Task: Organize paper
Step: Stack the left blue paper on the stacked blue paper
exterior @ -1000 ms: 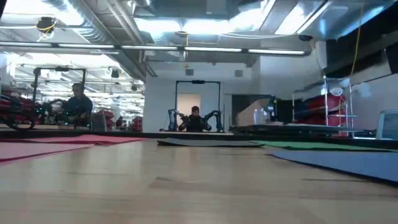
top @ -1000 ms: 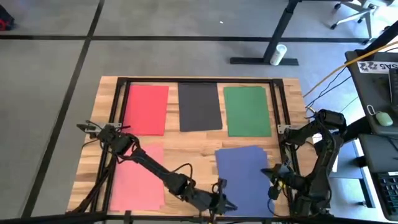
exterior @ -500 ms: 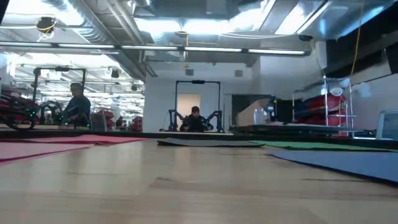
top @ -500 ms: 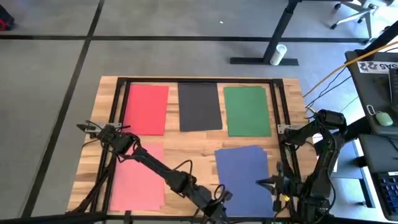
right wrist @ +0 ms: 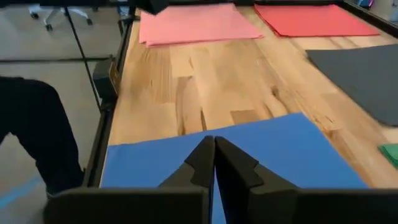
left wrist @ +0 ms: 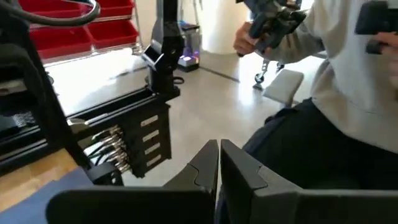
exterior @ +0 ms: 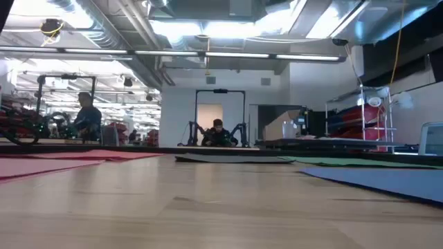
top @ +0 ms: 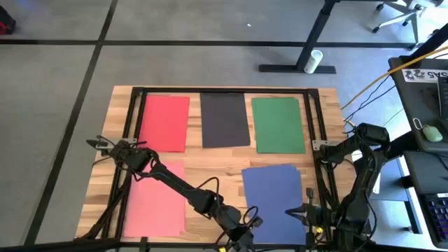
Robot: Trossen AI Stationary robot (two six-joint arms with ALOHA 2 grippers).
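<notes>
Your tabletop [top: 217,159] carries five sheets laid flat and apart: red paper [top: 165,122], black paper [top: 225,120] and green paper [top: 278,124] in the far row, pink paper [top: 156,198] and blue paper [top: 274,201] in the near row. That reads as sorting near done, with both arms at the near edge. Your left end effector [left wrist: 219,163] is pressed together and empty, off the tabletop's near edge; your right end effector [right wrist: 214,158], also pressed together and empty, hangs above the blue sheet. Next, judge whether any sheet needs squaring; otherwise retract.
</notes>
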